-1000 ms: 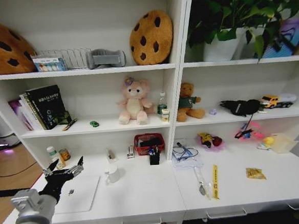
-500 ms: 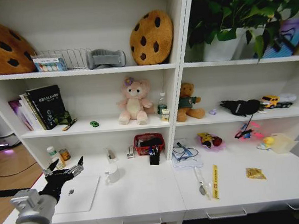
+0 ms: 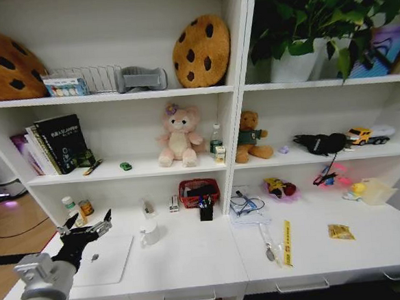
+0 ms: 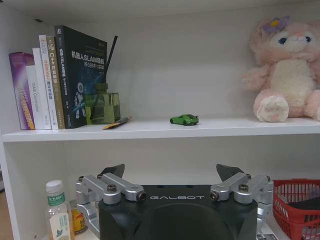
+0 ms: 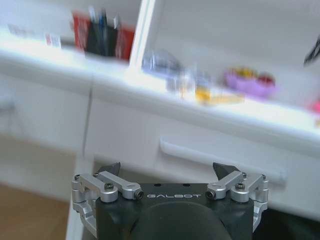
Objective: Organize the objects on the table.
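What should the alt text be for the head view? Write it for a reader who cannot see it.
The left end effector, open, hovers over a silver laptop at the left end of a long white desk. To the right lie a spoon, a yellow strip and a yellow packet, below shelves of plush toys.

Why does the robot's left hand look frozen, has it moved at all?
No. The left gripper sits open at the same spot over the silver laptop, in front of the small white-lidded bottle.
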